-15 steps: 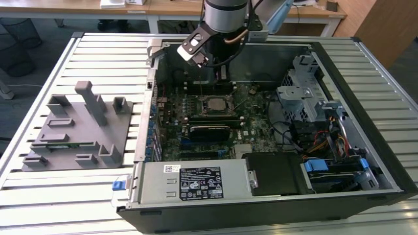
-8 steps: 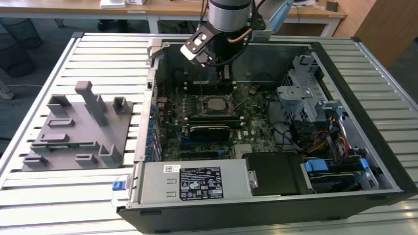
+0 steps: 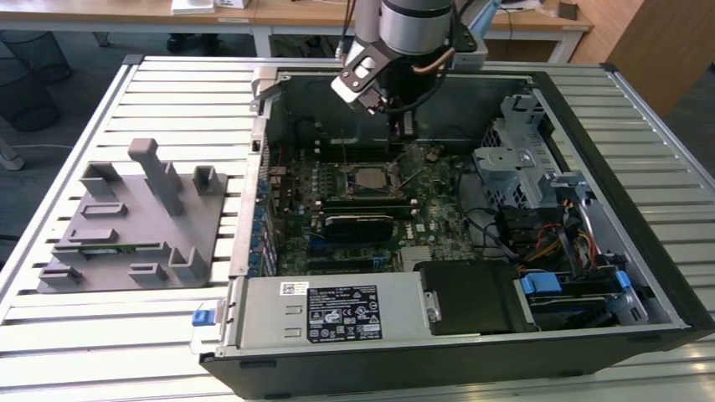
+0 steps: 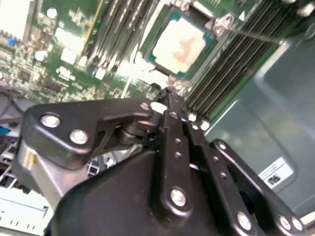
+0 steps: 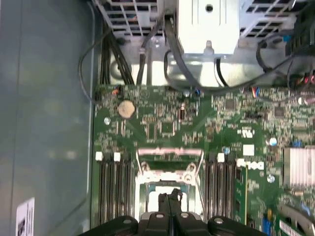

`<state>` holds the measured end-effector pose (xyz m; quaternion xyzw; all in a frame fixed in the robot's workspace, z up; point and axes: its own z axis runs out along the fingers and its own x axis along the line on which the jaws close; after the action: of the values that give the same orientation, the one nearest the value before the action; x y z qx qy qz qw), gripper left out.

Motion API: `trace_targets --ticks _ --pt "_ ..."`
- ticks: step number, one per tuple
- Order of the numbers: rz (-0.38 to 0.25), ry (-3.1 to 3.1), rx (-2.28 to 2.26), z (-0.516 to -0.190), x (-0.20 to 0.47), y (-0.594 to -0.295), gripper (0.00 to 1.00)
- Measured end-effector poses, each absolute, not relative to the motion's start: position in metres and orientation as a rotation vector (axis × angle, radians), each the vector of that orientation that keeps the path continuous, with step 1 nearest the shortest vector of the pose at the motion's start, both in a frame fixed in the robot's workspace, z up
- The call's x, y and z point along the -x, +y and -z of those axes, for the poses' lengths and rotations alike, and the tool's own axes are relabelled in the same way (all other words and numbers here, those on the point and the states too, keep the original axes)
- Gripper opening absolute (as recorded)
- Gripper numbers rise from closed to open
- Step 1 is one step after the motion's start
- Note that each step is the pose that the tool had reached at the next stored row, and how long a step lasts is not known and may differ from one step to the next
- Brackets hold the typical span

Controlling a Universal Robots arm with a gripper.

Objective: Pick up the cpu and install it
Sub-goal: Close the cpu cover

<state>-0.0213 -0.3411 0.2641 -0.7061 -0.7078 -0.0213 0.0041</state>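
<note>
My hand (image 4: 169, 96) is pinched shut and empty near the chip (image 4: 179, 46), so dipping lower could knock it crooked.

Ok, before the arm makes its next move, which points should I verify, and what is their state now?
1. Small square silver-grey cpu sits within the silver metal socket frame on the green motherboard: ok.
2. End effector shut and holding nothing: ok.
3. End effector apart from the cpu: ok.
4. Cpu seated fully flat: cannot tell.
5. Socket frame locked over the cpu: cannot tell.
</note>
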Motion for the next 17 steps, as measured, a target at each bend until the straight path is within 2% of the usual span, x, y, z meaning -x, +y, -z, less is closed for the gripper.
trace_targets --ticks 17 --pt "0.067 -2.219 2.211 -0.264 -0.012 -0.341 0.11"
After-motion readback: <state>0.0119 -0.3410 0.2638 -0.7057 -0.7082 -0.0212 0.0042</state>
